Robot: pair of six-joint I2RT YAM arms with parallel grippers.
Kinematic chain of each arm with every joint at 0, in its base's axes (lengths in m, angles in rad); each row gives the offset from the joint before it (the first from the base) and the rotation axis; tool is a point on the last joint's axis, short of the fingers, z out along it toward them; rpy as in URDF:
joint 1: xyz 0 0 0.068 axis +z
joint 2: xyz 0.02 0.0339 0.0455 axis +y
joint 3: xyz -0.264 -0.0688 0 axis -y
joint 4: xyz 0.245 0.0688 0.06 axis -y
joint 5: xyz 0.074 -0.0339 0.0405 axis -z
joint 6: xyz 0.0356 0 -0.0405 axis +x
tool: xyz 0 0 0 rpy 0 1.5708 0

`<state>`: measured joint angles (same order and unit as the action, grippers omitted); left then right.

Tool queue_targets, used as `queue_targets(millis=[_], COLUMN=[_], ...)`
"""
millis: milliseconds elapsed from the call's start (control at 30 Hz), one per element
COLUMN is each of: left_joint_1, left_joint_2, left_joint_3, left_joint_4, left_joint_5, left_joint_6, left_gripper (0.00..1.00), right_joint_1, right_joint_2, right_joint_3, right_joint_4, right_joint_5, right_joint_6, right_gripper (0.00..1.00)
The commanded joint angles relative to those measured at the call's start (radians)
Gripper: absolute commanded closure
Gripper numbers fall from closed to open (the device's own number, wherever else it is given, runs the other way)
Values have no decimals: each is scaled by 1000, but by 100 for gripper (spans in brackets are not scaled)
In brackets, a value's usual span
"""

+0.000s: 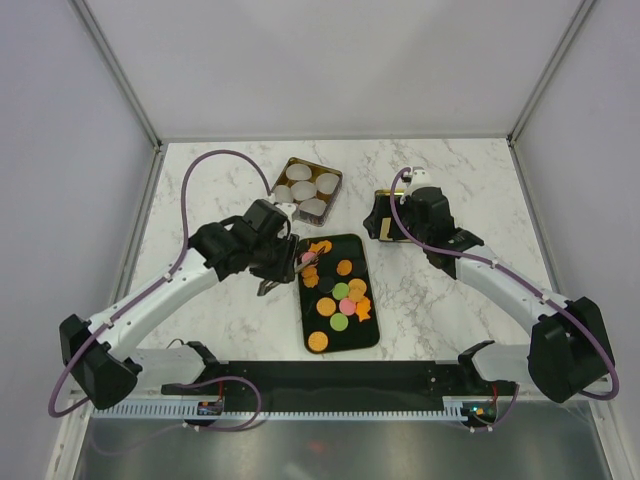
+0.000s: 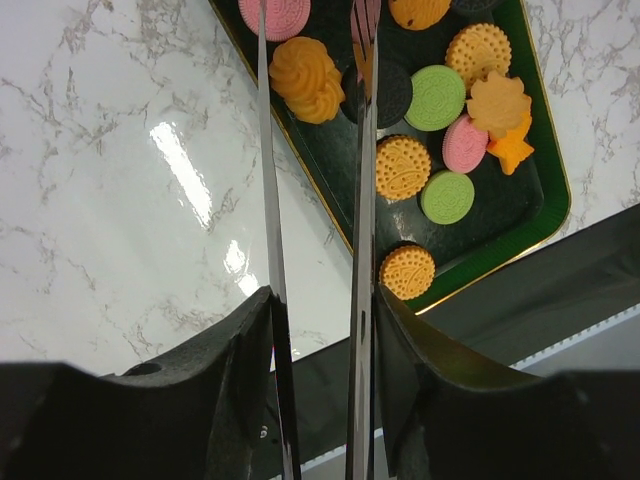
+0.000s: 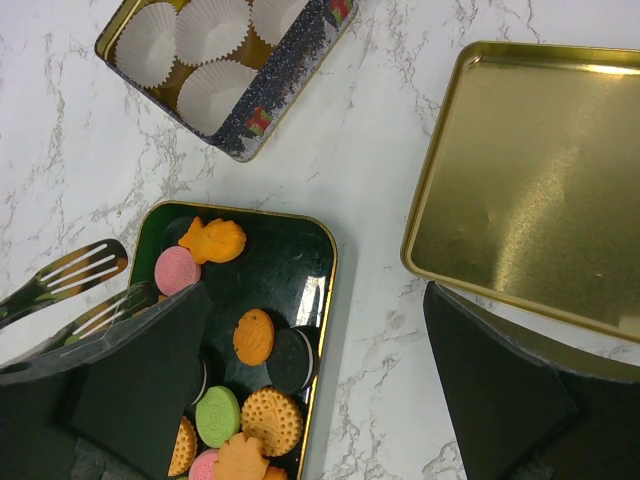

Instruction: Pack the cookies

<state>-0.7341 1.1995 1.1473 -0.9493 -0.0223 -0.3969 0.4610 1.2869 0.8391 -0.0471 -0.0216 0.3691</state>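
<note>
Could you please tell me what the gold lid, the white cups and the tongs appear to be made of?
The gold lid looks like thin metal with a satin gold finish: it shows soft reflections and a rolled rim. The white cups look like matte paper, going by their pleated, fluted walls. The tongs are probably polished steel: the slotted blades are mirror-bright.

Left gripper (image 1: pixel 283 262) and tongs (image 3: pixel 72 272) sit over the tray's (image 3: pixel 290 262) far-left corner, blocking it. Cookies (image 2: pixel 435 97) crowd its middle (far-right corner bare). Bare table (image 3: pixel 370 130) strip between tray and tin (image 3: pixel 283 92). Right gripper (image 1: pixel 383 222) hangs spread wide over the tray-lid (image 3: pixel 530 180) gap.
</note>
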Motion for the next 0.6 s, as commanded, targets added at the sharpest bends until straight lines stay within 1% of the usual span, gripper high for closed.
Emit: queue_targets(millis=[0, 567], left_joint_1=[-11, -34], left_joint_2=[18, 38], left_joint_3=[26, 8], left_joint_4=[-11, -52], left_joint_5=[15, 18], left_joint_6=[47, 70], left_gripper=[50, 47], right_joint_1=[4, 4], right_joint_2=[0, 5], right_joint_3=[43, 46], right_joint_4=[6, 6], right_joint_5=[9, 2], right_joint_6=[-18, -18], right_gripper=[2, 2])
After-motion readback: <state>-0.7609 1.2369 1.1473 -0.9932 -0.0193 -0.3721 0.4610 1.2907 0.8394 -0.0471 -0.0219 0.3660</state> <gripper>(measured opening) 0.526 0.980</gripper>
